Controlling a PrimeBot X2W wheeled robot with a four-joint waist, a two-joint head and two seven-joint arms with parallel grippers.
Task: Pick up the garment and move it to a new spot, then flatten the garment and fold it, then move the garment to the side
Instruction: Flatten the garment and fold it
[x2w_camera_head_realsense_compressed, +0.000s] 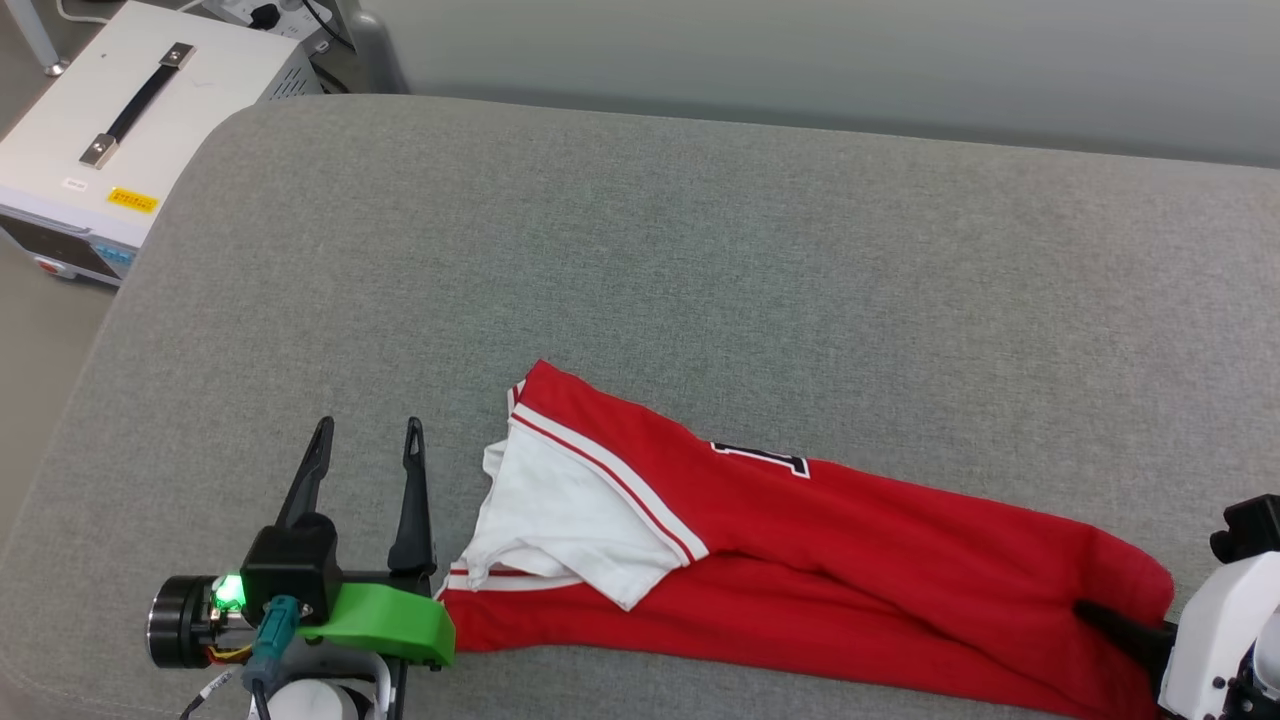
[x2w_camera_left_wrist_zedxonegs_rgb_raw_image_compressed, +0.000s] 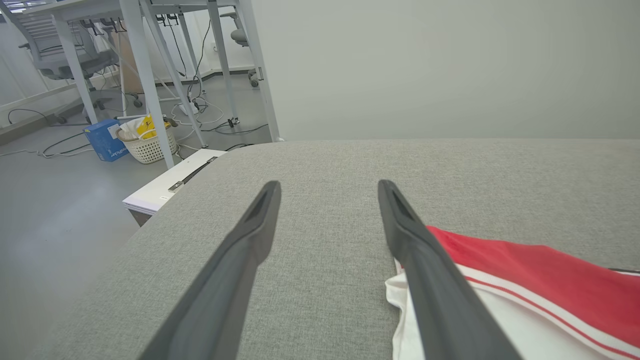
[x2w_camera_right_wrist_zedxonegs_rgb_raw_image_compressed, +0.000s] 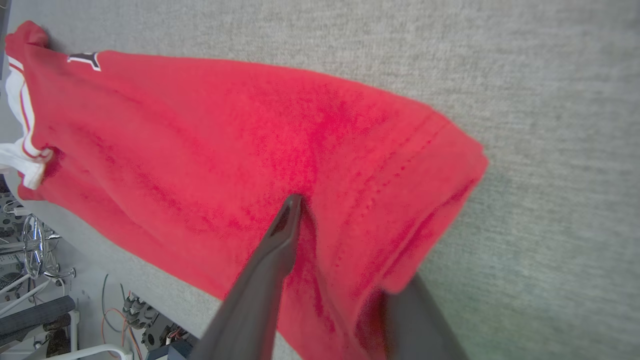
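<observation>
Counting one garment (x2w_camera_head_realsense_compressed: 850, 530), two grippers. Right gripper (x2w_camera_right_wrist_zedxonegs_rgb_raw_image_compressed: 347, 247), lower right: one finger on top of the red hem, the other under it; can't tell if clamped. Left gripper (x2w_camera_head_realsense_compressed: 368, 430), lower left: wide open, empty, just beside the white sleeve. Garment lies across the lower-centre grey cushion (x2w_camera_head_realsense_compressed: 600, 250). One white box (x2w_camera_head_realsense_compressed: 110, 110), upper left.

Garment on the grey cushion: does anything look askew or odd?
Yes. The garment lies as a long slanted band, not flat: a white sleeve is flopped over the red, and the lettering is mostly swallowed by a fold. The right gripper straddles its hem end; the left gripper stands open beside the sleeve.
</observation>
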